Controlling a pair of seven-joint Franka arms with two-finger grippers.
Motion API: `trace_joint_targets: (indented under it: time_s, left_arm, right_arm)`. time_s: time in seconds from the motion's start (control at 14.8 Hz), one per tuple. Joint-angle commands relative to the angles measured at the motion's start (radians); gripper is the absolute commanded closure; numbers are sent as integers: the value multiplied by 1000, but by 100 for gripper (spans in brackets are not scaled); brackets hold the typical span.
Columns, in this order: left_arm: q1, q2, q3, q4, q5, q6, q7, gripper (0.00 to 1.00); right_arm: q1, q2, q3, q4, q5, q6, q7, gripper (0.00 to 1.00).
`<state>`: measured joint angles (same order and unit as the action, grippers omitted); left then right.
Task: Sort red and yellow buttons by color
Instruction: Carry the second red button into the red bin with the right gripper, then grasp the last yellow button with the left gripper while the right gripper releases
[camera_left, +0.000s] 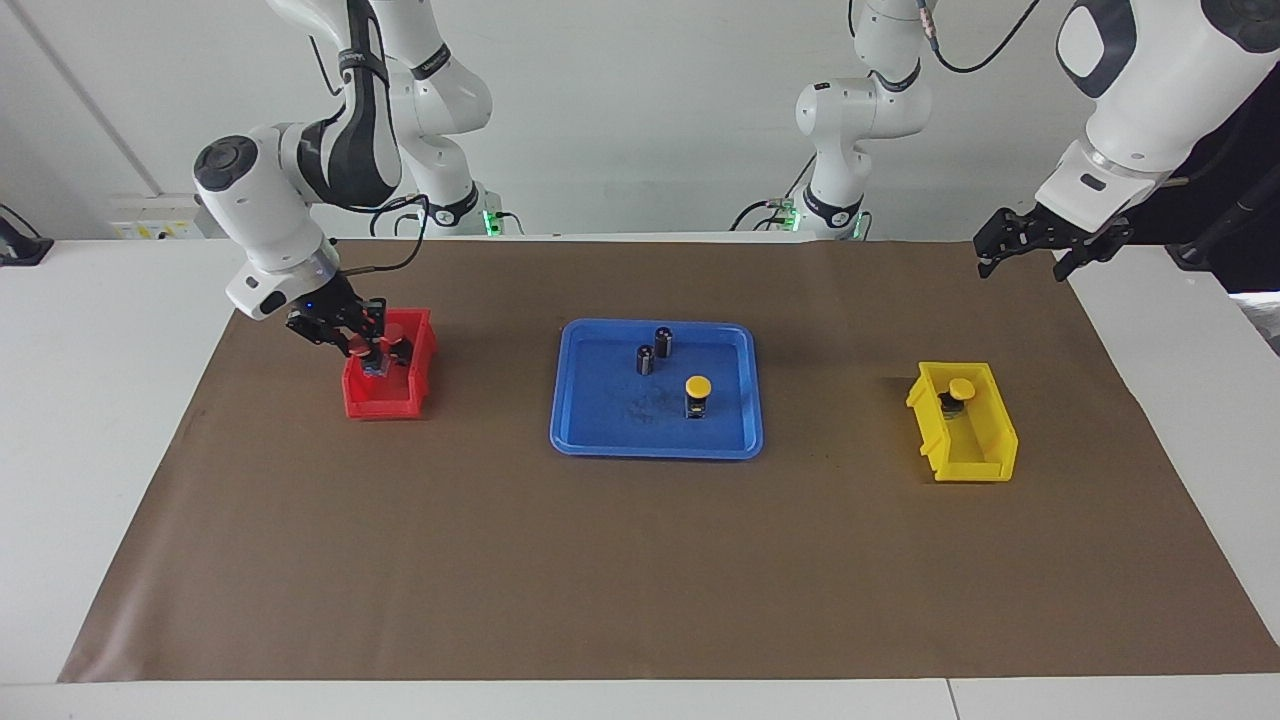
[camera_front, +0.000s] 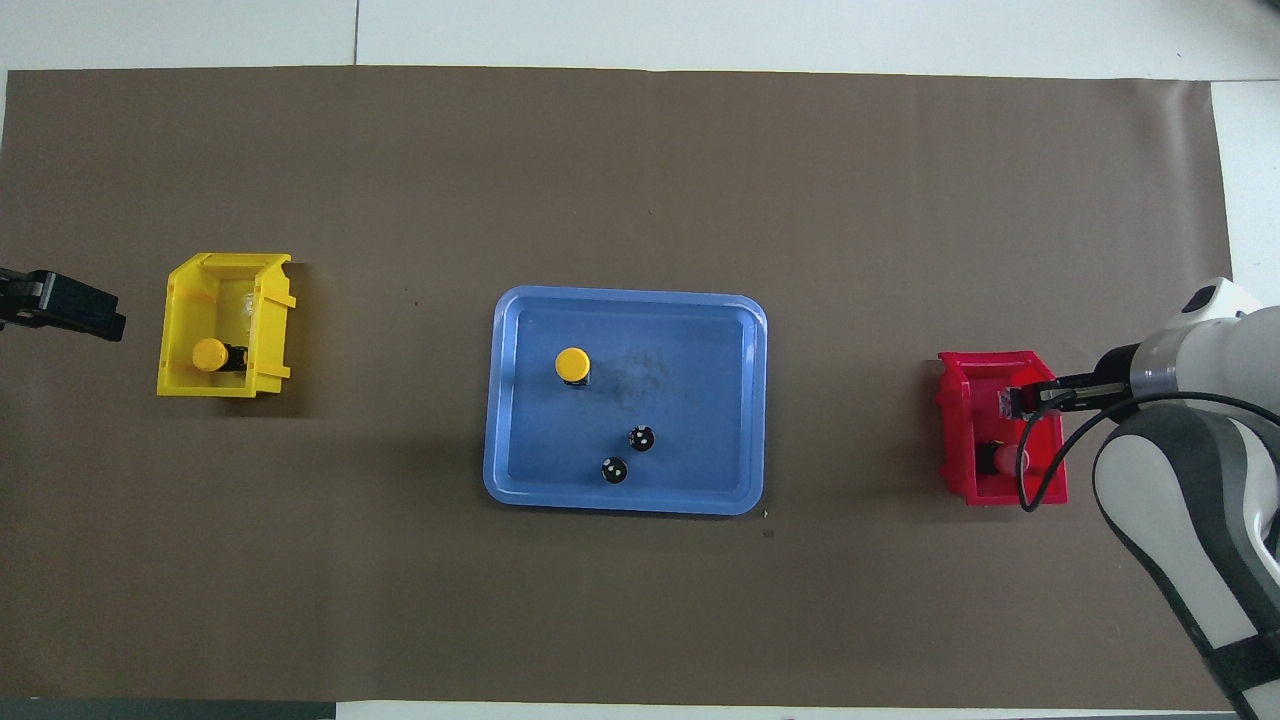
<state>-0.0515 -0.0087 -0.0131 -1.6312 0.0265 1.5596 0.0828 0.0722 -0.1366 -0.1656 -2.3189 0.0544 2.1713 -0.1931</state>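
A brown mat (camera_left: 640, 560) covers most of the tabletop (camera_left: 100, 400), and everything sits on it. The blue tray (camera_left: 590, 430) lies at the middle. On it stands one yellow button (camera_left: 697, 394) upright, on the part farther from the robots, and two dark cylinders (camera_left: 654, 350) stand close together nearer to the robots.

The yellow bin (camera_left: 975, 445) sits toward the left arm's end of the tabletop. Inside it a second yellow button (camera_left: 958, 394) lies tipped on its side, in the half nearer to the robots.

The red bin (camera_left: 385, 400) sits toward the right arm's end. The right pincer (camera_left: 372, 352) is lowered into it, and something small with a red cap shows between its fingers; they grip it. In the overhead view a red button (camera_front: 1005, 459) lies on the bin's floor, in the part nearer to the robots.

The left pincer (camera_left: 1032, 252) hangs in the air over the mat's edge at the left arm's end, waiting, well apart from the yellow bin. Its fingers are spread wide with nothing between them.
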Motion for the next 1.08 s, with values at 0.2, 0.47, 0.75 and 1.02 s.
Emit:
trace_joint_targets:
  time_s: [0.2, 0.47, 0.75, 1.02]
  left_arm:
    - [-292, -16, -4, -254, -23, 353, -516, 0]
    - [-491, 120, -1, -257, -23, 499, -794, 0]
    - [-580, 211, 1, -254, -23, 608, -900, 0]
    - [-617, 283, 2, -253, -22, 657, -940, 0]
  right_arm:
    - [14, 28, 6, -40, -4, 87, -9, 77]
    - [37, 43, 6, -40, -4, 111, -5, 77]
    - [40, 68, 6, -48, -4, 142, 1, 77]
    - [32, 68, 5, -50, -4, 131, -5, 77]
